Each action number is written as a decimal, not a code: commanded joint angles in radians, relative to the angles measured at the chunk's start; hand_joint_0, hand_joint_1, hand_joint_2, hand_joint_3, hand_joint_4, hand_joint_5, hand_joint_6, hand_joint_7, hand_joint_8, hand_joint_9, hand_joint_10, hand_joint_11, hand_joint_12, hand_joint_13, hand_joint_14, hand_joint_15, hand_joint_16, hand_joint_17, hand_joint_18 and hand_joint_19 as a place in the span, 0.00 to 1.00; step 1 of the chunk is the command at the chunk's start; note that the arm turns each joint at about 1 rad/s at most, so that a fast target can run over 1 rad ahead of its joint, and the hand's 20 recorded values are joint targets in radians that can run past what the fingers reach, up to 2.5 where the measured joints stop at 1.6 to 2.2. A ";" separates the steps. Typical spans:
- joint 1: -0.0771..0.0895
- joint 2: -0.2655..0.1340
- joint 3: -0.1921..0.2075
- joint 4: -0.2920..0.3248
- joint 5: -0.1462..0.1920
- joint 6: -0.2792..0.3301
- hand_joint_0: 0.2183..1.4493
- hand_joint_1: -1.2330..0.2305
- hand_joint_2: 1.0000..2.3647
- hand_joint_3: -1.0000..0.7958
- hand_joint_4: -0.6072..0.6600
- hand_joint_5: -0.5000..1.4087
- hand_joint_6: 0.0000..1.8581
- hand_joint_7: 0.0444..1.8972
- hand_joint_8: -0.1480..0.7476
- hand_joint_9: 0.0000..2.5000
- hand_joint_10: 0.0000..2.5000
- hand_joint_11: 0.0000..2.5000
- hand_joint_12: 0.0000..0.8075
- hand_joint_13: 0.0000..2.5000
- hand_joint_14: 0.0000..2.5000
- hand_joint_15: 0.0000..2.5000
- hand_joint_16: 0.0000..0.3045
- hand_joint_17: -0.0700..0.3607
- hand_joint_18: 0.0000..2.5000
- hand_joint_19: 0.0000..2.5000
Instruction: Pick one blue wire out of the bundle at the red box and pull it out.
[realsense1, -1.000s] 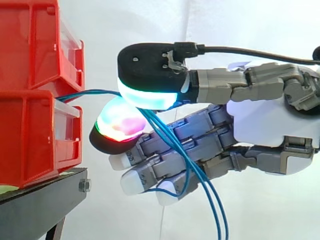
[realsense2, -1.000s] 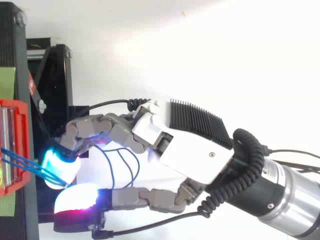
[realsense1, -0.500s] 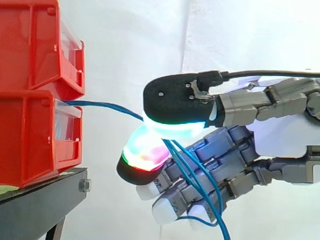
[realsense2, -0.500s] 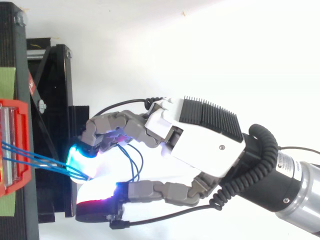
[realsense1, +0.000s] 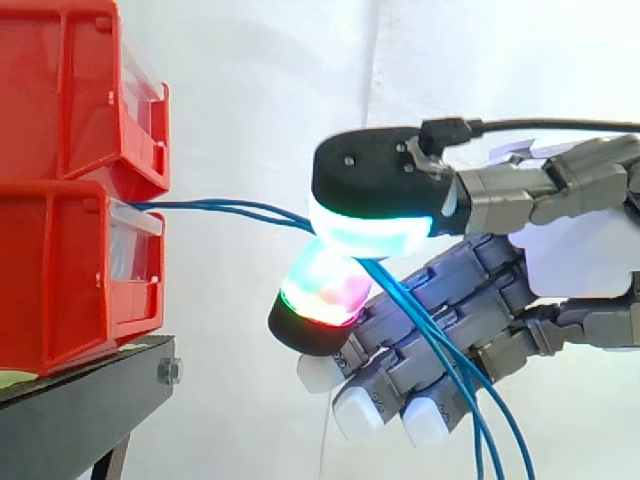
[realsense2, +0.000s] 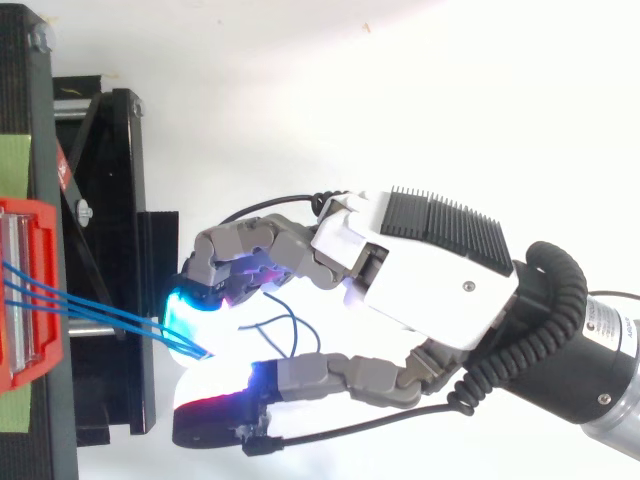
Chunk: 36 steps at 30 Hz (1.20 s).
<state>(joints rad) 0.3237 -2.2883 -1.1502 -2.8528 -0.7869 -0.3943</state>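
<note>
Three blue wires (realsense1: 230, 207) pinched between curled glowing fingers (realsense1: 372, 228) of hand (realsense2: 430, 290); drawn farther from red box (realsense1: 70, 270) than half a second earlier.

Stack: upper box (realsense1: 60, 90) on lower box (realsense1: 70, 270), lower box on stand (realsense1: 70, 410). The wires (realsense1: 230, 208) exit the lower box front and run right to the hand (realsense1: 580, 262), well apart from the lower box. There they are pinched between fingers (realsense1: 372, 228), then hang below the hand. Curtain (realsense1: 260, 80) behind the lower box.
</note>
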 joint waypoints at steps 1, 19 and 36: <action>0.000 0.001 0.000 0.000 0.000 0.000 0.31 0.45 0.01 0.33 0.82 0.19 0.43 0.58 0.60 0.34 0.00 0.19 0.55 0.34 0.01 0.17 0.20 0.47 0.31 0.22; -0.009 0.000 0.000 0.004 0.000 0.000 0.30 0.34 0.01 0.44 0.76 0.17 0.45 0.53 0.60 0.32 0.00 0.20 0.55 0.34 0.00 0.17 0.20 0.48 0.31 0.21; -0.005 0.000 0.001 0.004 0.006 0.000 0.34 0.37 0.01 0.52 0.85 0.20 0.35 0.61 0.62 0.33 0.00 0.20 0.57 0.34 0.00 0.16 0.21 0.50 0.33 0.21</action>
<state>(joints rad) 0.3176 -2.2882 -1.1500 -2.8486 -0.7820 -0.3940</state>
